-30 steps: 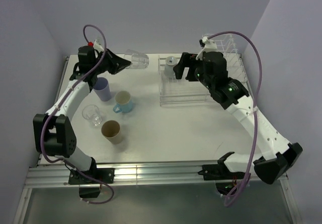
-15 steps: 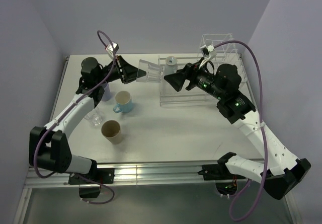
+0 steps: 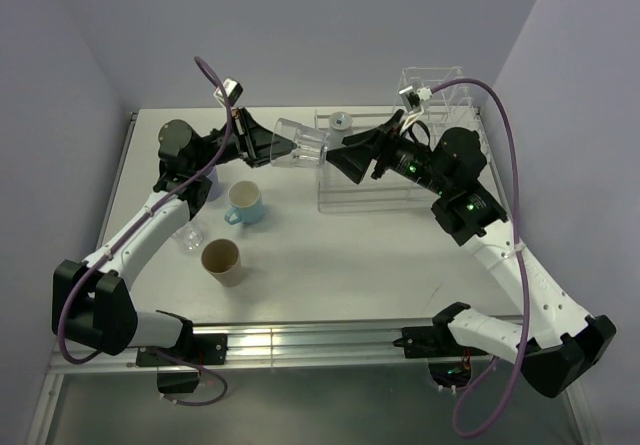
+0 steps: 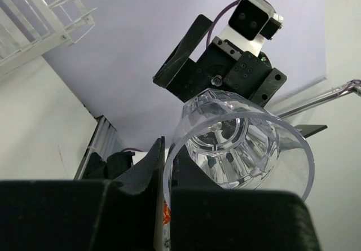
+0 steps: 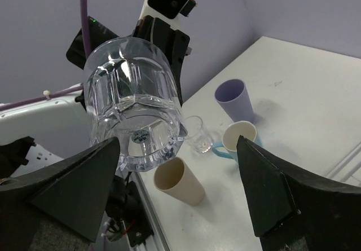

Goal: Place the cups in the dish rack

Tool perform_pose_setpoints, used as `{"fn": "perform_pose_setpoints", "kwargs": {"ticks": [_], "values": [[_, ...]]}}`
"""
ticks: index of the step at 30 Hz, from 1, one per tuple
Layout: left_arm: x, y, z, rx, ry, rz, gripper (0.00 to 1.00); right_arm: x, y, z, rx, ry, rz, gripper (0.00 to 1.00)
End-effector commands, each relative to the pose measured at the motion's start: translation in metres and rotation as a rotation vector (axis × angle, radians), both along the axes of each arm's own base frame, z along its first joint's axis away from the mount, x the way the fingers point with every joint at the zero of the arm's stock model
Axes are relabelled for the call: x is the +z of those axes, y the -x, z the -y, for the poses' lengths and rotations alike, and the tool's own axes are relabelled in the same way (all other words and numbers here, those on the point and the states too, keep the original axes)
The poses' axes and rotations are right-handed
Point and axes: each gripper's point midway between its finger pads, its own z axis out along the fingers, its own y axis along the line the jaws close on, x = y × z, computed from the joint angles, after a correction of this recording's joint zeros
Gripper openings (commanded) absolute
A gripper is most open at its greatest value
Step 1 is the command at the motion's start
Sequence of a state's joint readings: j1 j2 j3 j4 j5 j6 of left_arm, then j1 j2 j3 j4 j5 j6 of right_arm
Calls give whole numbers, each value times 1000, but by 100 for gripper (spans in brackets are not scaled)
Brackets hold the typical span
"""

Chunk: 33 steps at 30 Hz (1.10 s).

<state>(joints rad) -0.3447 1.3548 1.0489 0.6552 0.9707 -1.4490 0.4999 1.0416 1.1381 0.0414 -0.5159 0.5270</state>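
- Left gripper (image 3: 266, 146): fingers (image 4: 141, 175) pinched tight on the rim wall of a clear glass (image 3: 303, 143). Glass held on its side, up in the air, mouth twd the left wrist cam, base twd the right arm.
- Right gripper (image 3: 337, 155): spread wide. In the right wrist view its fingers (image 5: 73, 189) stand well to either side, w/ the glass base btwn and just ahead of the tips. Neither finger is seen touching it.
- Vs 1 s ago: the glass was at the far edge left of the dish rack (image 3: 400, 180) and the right gripper was over the rack's left end. Both have since swung in to meet mid-air by the rack's near-left corner. Vs 0.5 s ago: gap btwn glass base and right fingertips is smaller.
- Still on the table (image 3: 350, 255), left half: lavender tumbler (image 3: 207, 181) partly under the left arm, light blue mug (image 3: 245, 203), second clear glass (image 3: 187, 233), tan cup (image 3: 222, 261). All upright.
- One cup (image 3: 341, 121) sits in the rack's far-left corner; colour unclear.
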Motion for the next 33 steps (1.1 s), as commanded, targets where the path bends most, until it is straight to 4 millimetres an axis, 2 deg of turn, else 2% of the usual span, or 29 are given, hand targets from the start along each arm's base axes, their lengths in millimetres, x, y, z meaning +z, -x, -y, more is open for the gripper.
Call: {"fn": "perform_pose_setpoints", "kwargs": {"ticks": [1,8,14,19,27,33], "values": [[13,9,9,-27,25,72,0,30,26,-9,118,-86,92,93],[22,14,5,-35,50,84,0,32,40,5,86,-80,127,93],[33,18,-3,-35,81,104,0,25,40,14,44,-60,118,93],[39,21,-9,-32,90,123,0,17,32,22,2,-54,102,93],[41,20,-10,-34,101,121,0,20,37,10,102,-83,106,93],[36,17,-8,-31,89,112,0,32,42,5,155,-130,136,94]]}}
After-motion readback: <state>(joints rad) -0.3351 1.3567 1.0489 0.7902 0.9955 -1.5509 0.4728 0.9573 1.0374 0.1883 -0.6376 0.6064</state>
